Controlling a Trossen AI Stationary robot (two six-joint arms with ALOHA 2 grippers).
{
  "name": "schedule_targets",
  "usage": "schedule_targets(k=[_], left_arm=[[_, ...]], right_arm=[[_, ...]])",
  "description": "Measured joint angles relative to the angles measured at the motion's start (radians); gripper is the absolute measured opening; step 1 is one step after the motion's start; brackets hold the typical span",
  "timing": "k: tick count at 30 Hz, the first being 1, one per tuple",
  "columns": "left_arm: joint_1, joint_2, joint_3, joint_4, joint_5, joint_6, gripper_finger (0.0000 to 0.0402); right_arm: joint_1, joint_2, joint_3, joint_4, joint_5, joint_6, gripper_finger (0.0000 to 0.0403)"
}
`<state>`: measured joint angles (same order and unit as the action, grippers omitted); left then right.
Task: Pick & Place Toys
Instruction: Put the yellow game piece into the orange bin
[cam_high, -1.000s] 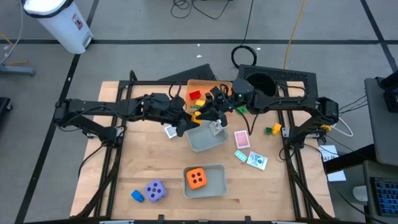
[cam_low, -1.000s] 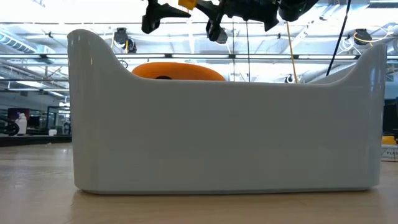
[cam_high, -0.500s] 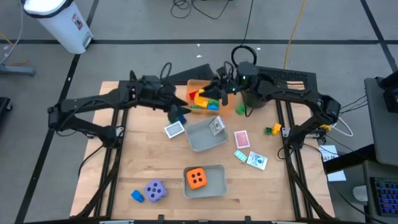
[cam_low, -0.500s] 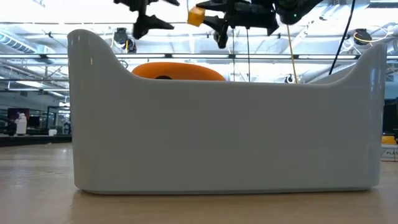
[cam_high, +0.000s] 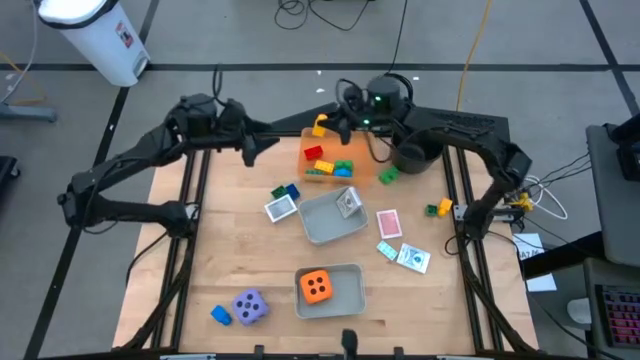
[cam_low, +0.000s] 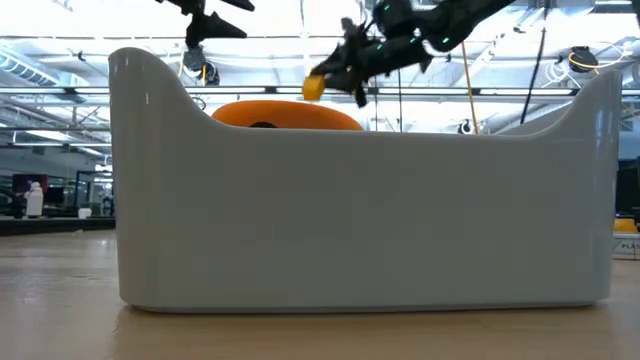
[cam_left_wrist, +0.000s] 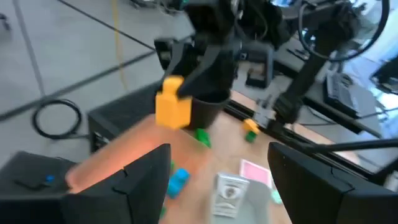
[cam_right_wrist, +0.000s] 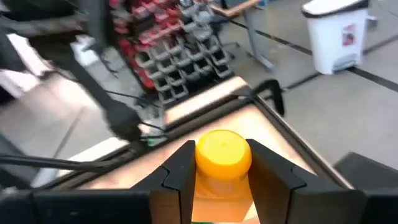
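We're maybe a third of the way through sorting, going by how things lie on the desk (cam_high: 200, 270).

Biggest stuff first: the orange die (cam_high: 317, 286) sits inside the near grey tray (cam_high: 352, 300), so that one looks done, while the purple die (cam_high: 249, 306) is out on the bare wood near the front edge with a blue brick (cam_high: 220, 315) just beside it. The middle grey tray (cam_high: 322, 228) has one white card (cam_high: 347, 201) leaning in it. The orange tray (cam_high: 312, 135) at the back already holds red, yellow, blue and green bricks.

Our right end effector (cam_high: 322, 125) hangs over that orange tray's far edge, clamped on a yellow brick (cam_right_wrist: 222, 152). The right wrist view shows the fingers snug on either side of it, so we'd guess it gets dropped in with the others. The left end effector (cam_high: 248, 148) is pulled off to the desk's left back corner, jaws spread wide and carrying nothing.

Left to do, as far as we can see:
- a white card (cam_high: 281, 207) and a small blue-green brick cluster (cam_high: 287, 190) left of the middle tray
- the pink card (cam_high: 388, 222) and two teal ones to its right
- a green brick (cam_high: 387, 176) by the black pot (cam_high: 412, 156)
- a green and yellow brick pair (cam_high: 438, 208) at the right edge
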<state>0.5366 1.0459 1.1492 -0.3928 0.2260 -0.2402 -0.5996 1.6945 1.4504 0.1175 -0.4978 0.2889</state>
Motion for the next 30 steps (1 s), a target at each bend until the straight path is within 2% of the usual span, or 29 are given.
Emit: schedule_targets(k=[10,15,21,30], left_arm=[[0.065,0.001,0.000,-0.031,0.002,0.032,0.0271],[0.064,0.016,0.000,-0.034,0.005,0.030,0.0271],[0.064,0.015,0.000,-0.033,0.000,0.031,0.0271],[0.064,0.015,0.000,-0.032,-0.041,0.018,0.0271]], right_arm=[[-0.007,0.241,0.193,-0.239,0.121,-0.151,0.0108],[0.031,0.305,0.220,-0.260,0.173,-0.182,0.0108],[0.086,0.355,0.206,-0.247,0.218,-0.218,0.0108],[0.144,0.363,0.094,-0.054,0.365,-0.223,0.0108]])
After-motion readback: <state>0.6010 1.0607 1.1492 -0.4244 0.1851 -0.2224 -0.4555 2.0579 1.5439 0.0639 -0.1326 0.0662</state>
